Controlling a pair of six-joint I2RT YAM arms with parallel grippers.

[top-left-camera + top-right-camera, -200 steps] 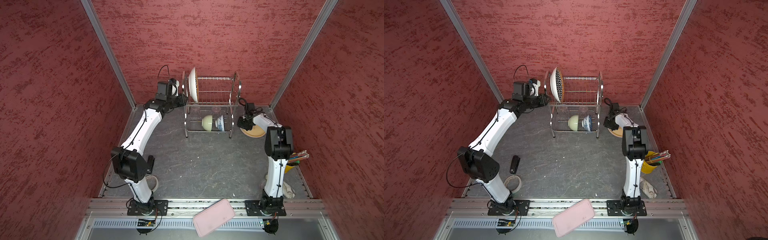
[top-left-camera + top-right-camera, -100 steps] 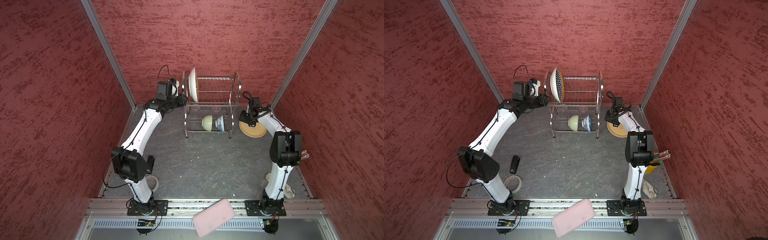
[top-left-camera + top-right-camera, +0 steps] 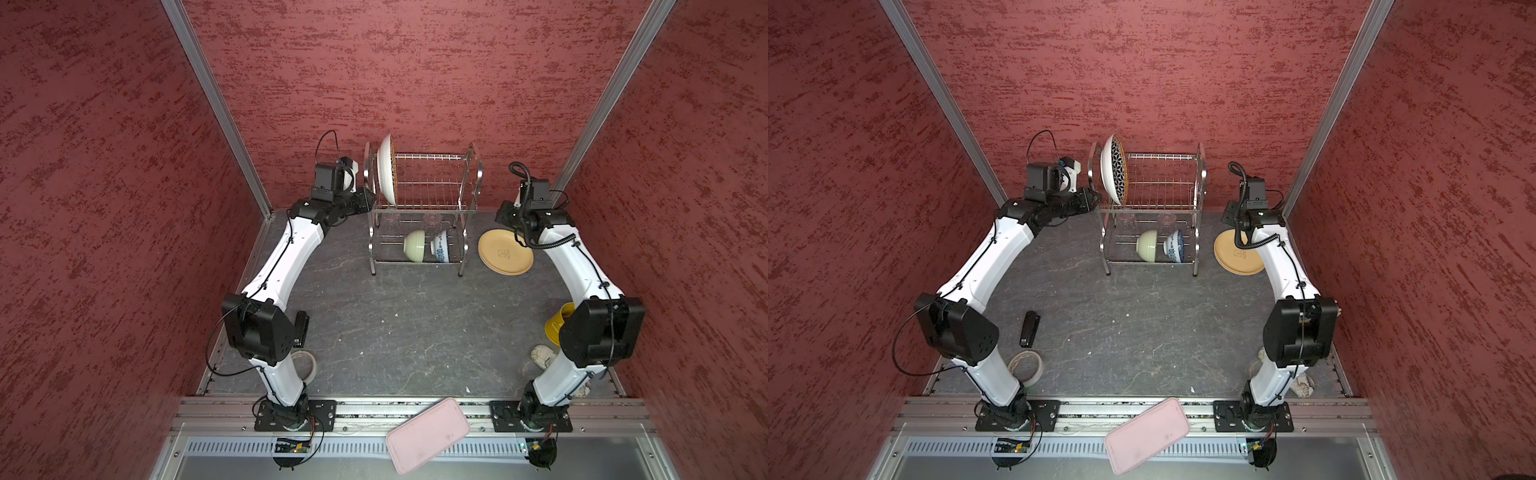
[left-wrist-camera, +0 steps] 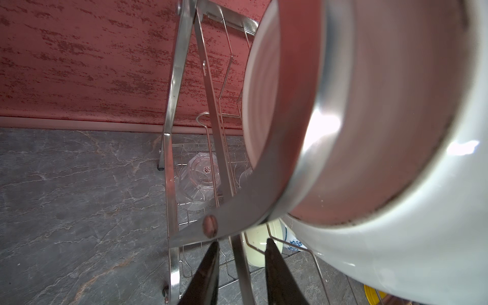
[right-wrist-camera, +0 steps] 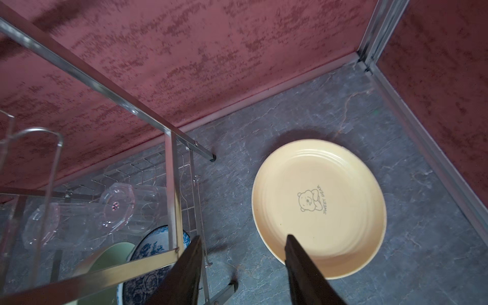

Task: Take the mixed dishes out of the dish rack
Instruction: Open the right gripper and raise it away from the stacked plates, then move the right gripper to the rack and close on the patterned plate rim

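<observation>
Left gripper (image 4: 241, 243) jaws narrowly parted; right gripper (image 5: 243, 237) wider, empty; arms outstretched.

The dish rack (image 3: 473, 174) is standing near the back wall (image 3: 415, 83), squeezing the room behind it. Its rounded side frame is crossing just in front of the left gripper (image 4: 241, 241), a steel upright is showing in the gap between its parted jaws, and the geometric plate (image 3: 1115, 174) is crowding in just beyond. The right gripper (image 5: 243, 237), jaws apart, is hanging above the strip of table (image 3: 395, 324) between the rack's other end and the yellow-orange plate (image 5: 319, 206), which is lying flat. In front of the rack the table is lying open across its middle.
</observation>
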